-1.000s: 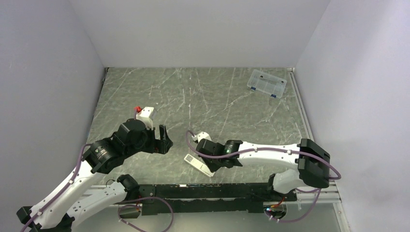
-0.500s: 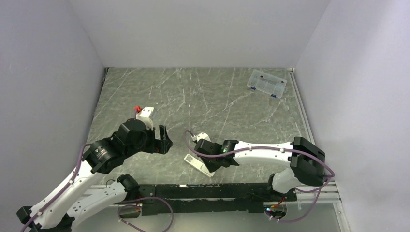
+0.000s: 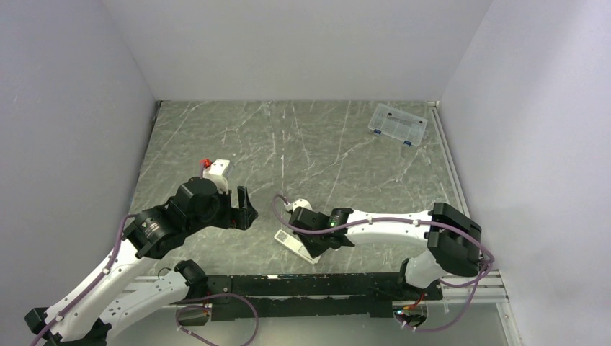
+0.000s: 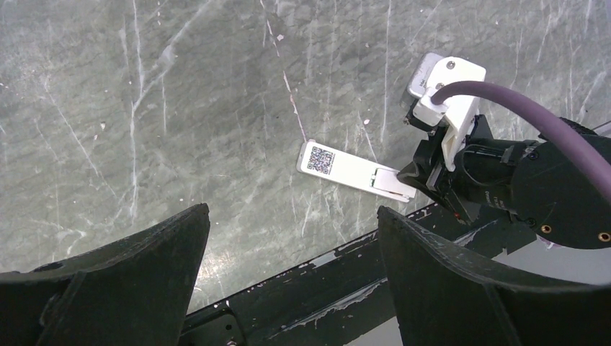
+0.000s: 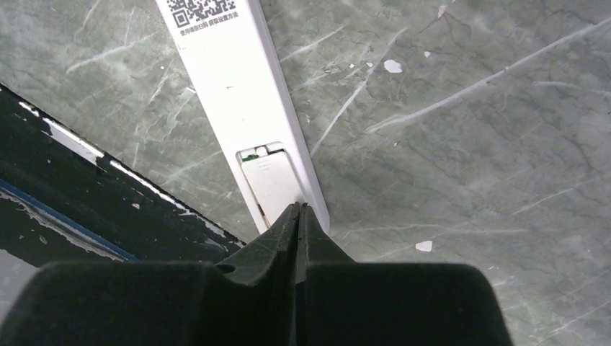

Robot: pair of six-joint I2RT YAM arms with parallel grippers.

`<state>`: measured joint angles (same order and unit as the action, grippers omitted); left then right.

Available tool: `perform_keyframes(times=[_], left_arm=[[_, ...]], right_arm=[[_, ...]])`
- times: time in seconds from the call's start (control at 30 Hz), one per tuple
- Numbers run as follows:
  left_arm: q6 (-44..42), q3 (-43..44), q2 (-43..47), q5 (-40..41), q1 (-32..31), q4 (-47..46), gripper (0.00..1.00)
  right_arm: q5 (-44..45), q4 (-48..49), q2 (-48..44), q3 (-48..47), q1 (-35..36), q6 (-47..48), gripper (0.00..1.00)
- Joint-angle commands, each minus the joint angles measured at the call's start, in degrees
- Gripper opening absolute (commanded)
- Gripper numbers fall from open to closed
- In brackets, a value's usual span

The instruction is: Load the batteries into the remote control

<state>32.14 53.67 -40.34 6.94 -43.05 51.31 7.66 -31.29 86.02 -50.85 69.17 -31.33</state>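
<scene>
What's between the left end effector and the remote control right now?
Only bare table; the left wrist view shows nothing else between the left end effector and the remote control.

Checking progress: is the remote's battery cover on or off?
On: the cover lies in the recess of the remote control; a gap at one end shows green.
</scene>
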Motion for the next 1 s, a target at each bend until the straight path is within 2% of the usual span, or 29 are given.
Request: perform_keyframes(times=[0.0, 0.43, 0.97], left_arm=[[-0.82, 0.08, 0.00, -0.44, 0.00, -1.83, 0.93], [-0.75, 0.12, -0.09, -0.44, 0.06, -1.87, 0.93], [-0.71, 0.03, 0.04, -0.79, 0.05, -1.96, 0.93]], right_arm=[[-1.25, 1.91, 0.39, 0.57, -0.17, 0.11, 0.05], [-2.52, 2.40, -0.19, 0.60, -0.17, 0.11, 0.04], [2.50, -1.83, -5.68, 1.93, -0.96, -2.37, 0.07]])
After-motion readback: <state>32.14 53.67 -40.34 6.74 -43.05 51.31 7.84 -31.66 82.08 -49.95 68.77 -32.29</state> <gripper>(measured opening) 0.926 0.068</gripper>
